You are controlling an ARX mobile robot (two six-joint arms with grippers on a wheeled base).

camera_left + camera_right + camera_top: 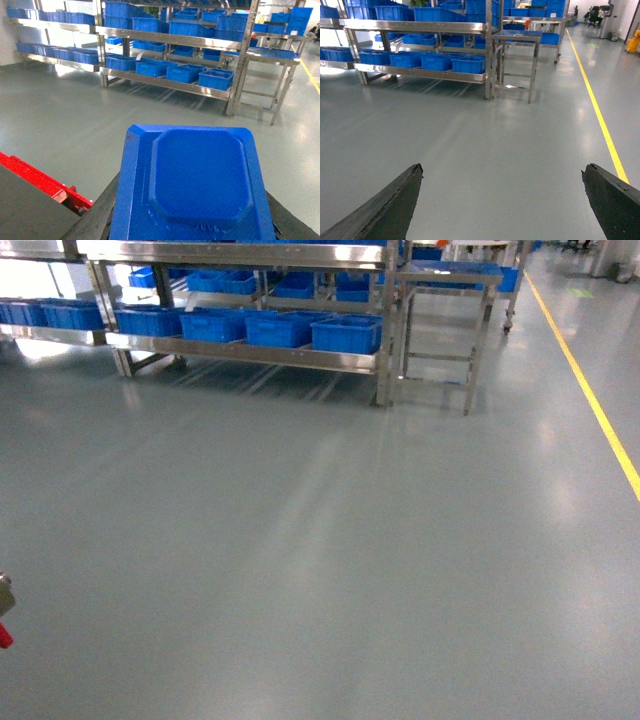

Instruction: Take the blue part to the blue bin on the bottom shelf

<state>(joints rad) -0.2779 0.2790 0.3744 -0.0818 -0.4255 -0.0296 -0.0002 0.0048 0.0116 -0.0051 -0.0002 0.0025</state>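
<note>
The blue part filling the lower centre of the left wrist view looks like moulded plastic, finely textured with a soft sheen. Across the top, the shelf is bright brushed metal, carrying glossy blue plastic bins. The grey floor is smooth and semi-glossy, mirroring light streaks. The right pincer fingers look matt black and slightly rough.

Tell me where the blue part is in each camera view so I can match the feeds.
Head: blue part not in view.
Left wrist: blue part fills the bottom centre, held in the left hand.
Right wrist: not in view; right hand open, holding nothing.
Shared landmark: the rightmost blue bin on the bottom shelf, beside the steel rack's end post.
</note>
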